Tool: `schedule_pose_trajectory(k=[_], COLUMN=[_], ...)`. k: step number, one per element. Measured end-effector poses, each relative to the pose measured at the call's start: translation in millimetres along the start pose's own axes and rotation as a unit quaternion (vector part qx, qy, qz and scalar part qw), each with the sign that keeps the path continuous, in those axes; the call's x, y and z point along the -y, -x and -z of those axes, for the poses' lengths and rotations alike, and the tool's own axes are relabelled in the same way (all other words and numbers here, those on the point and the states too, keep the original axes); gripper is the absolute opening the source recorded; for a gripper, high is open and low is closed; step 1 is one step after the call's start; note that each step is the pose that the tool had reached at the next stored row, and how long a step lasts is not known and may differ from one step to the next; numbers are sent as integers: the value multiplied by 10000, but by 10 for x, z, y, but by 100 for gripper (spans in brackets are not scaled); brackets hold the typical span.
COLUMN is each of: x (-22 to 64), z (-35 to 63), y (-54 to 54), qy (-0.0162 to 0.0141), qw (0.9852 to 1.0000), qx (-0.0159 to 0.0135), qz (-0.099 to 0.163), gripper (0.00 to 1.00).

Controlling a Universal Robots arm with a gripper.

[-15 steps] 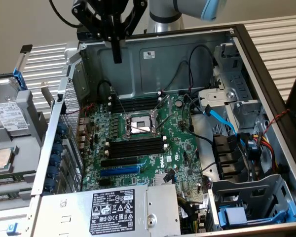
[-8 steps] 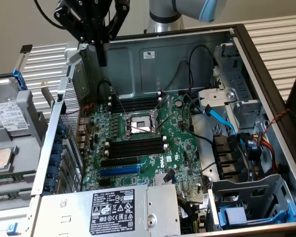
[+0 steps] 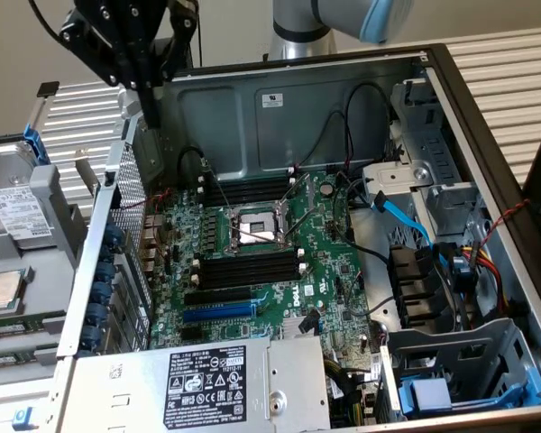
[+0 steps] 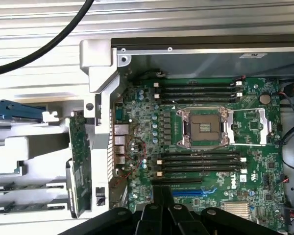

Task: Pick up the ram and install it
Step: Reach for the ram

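Note:
The ram (image 4: 78, 156), in long thin sticks, lies in dark holders beside a CPU outside the computer case's wall. My gripper (image 3: 151, 110) hangs above that wall at the exterior view's upper left, with its dark fingers (image 4: 161, 203) pressed together and nothing between them. Inside the open case lies the green motherboard (image 3: 329, 271). It carries two banks of black memory slots (image 3: 248, 191) (image 3: 250, 267) on either side of the CPU socket (image 3: 257, 225). The same slots (image 4: 198, 90) (image 4: 201, 164) show in the wrist view.
A blue expansion slot (image 3: 218, 311) lies beside the nearer slot bank. The power supply (image 3: 225, 379), a blue cable (image 3: 401, 216) and a drive cage (image 3: 460, 374) crowd the case. A grey tray with a CPU (image 3: 4, 289) sits outside the case at the exterior view's left.

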State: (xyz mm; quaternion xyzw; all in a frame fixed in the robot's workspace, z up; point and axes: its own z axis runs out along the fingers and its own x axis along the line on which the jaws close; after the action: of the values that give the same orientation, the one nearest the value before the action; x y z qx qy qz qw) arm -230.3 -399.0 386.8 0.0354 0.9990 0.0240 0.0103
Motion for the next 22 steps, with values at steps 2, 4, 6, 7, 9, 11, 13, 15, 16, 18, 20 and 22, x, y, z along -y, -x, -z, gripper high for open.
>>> schedule_pose_trajectory(k=[2, 4, 6, 7, 9, 11, 13, 15, 16, 18, 20, 22], x=[6, 13, 20, 23, 29, 36, 42, 50, 53, 59, 66, 72], z=[-1, -1, -2, -1, -2, -2, -1, -1, 0, 1, 2, 3], y=[-89, -181, -271, -316, -408, -496, -586, -693, -735, -826, -920, -1010], qy=[0, 0, 0, 0, 0, 0, 0, 0, 0, 0, 0, 0], qw=[10000, 10000, 10000, 10000, 10000, 10000, 10000, 10000, 10000, 10000, 10000, 10000], qx=[0, 0, 0, 0, 0, 0, 0, 0, 0, 0, 0, 0], qz=[0, 0, 0, 0, 0, 0, 0, 0, 0, 0, 0, 0], gripper=[11, 11, 11, 11, 11, 11, 11, 11, 11, 11, 11, 11])
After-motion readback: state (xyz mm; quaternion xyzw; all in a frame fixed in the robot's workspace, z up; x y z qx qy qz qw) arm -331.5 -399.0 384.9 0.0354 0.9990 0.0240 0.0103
